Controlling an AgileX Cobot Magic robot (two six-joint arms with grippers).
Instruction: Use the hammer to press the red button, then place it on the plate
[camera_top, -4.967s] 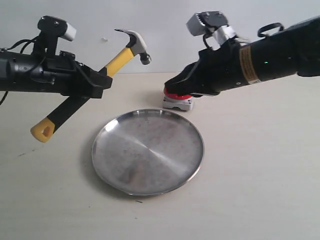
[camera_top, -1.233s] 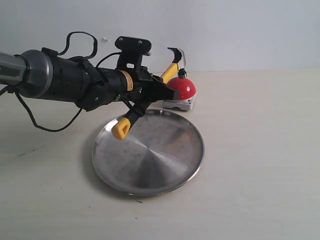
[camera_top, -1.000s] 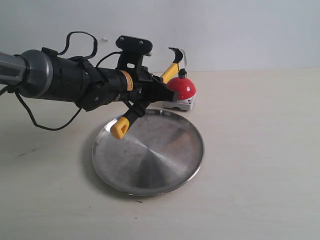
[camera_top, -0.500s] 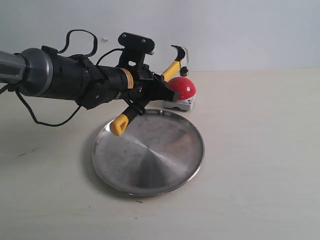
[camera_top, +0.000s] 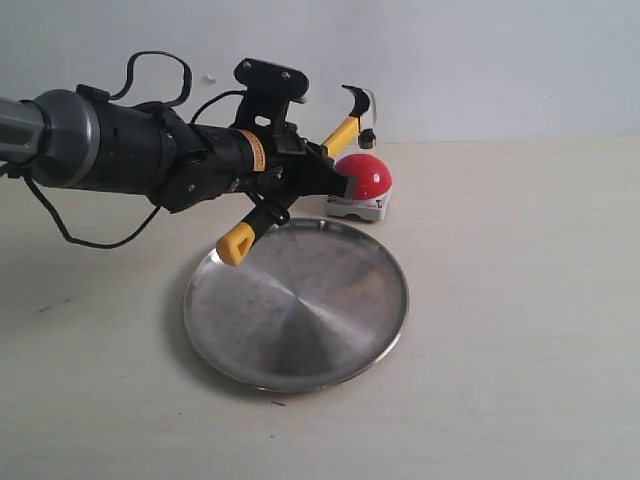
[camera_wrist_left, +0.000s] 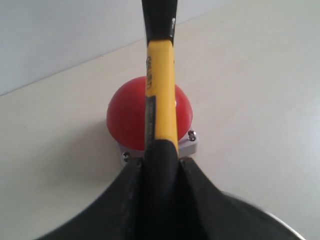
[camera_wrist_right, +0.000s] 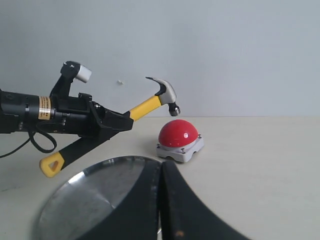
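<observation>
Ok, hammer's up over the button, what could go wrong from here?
The hammer, head just above the red button, could glance off the dome on an off-centre strike and shove its base.
The left gripper holds the handle partway along, so the heavy head could pivot in the jaws.
The handle's yellow end hangs by the rim of the plate and may knock it when lowered.

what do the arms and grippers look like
The left arm is black with a grey metal section, a yellow label band, looping black cables and a black camera bracket on top. The left gripper and right gripper have smooth black tapered fingers.
</observation>
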